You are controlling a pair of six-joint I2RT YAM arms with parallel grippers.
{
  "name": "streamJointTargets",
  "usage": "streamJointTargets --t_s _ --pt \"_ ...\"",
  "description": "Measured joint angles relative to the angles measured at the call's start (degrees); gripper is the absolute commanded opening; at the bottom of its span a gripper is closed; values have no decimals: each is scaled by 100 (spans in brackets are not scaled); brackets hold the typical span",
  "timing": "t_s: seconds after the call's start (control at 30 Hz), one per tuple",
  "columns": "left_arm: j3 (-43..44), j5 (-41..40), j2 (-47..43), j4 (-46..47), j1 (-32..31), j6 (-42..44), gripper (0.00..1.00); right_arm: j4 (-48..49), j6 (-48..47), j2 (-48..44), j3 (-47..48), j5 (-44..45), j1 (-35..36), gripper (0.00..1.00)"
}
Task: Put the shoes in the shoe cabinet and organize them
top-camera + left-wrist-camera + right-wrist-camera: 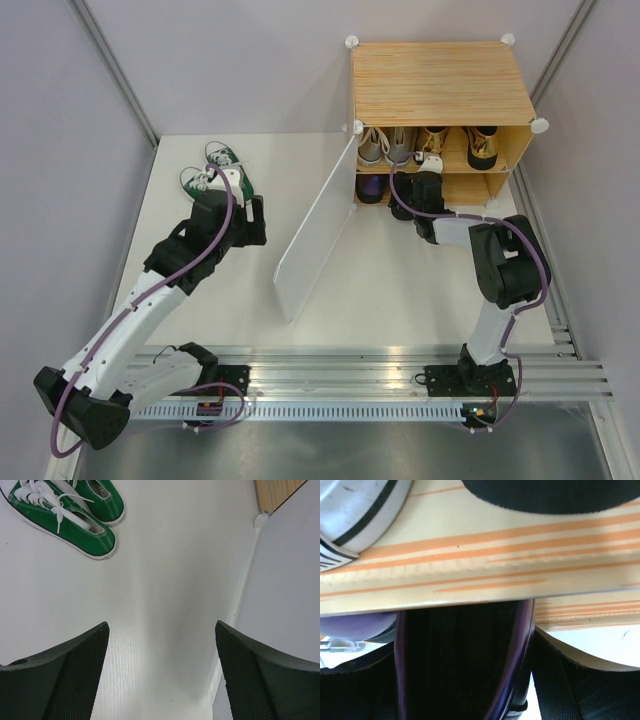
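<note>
green sneakers (215, 170) sit by the bench's (400, 290) left edge; the left tool (161, 630) hangs wide open, empty, over bare bench nearby. past the open door (315, 235), the right tool (422, 188) grips a purple dress shoe (460, 655) at the shoe cabinet's (440, 85) lower shelf (470, 190).

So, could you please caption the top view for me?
Right gripper holds purple shoe low in cabinet; green sneakers await open left gripper.

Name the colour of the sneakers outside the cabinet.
Green sneakers, white laces; clearest in left wrist view.
</note>
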Motion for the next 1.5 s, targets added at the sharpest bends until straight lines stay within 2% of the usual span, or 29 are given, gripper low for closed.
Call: streamJointTargets --t_s 0.33,0.67,0.87,0.97,1.1,1.17,1.2,1.33,1.5 --pt "0 0 61 0 0 11 89 72 50 -234 -57 -20 -33 98" --pt "0 0 81 0 -13 13 89 269 153 -1021 -413 -166 -33 98" --pt "0 0 83 0 -15 13 89 315 393 -1989 -1425 -245 -28 97" --pt "0 0 83 0 -17 13 89 417 507 -2653 -2033 -258 -17 90" --pt "0 2 83 2 -17 13 89 481 649 -3202 -2492 -323 -13 53" --pt "0 2 83 2 -20 13 89 492 774 -3303 -2651 -385 -2 46" --pt "0 0 83 2 -22 13 89 529 850 -3311 -2747 -424 -2 37" --pt "-2 0 83 4 -26 13 89 667 1113 -3134 -3123 -459 9 30" --pt "-2 -2 83 2 -26 13 89 706 1209 -2459 -3045 -468 9 29"
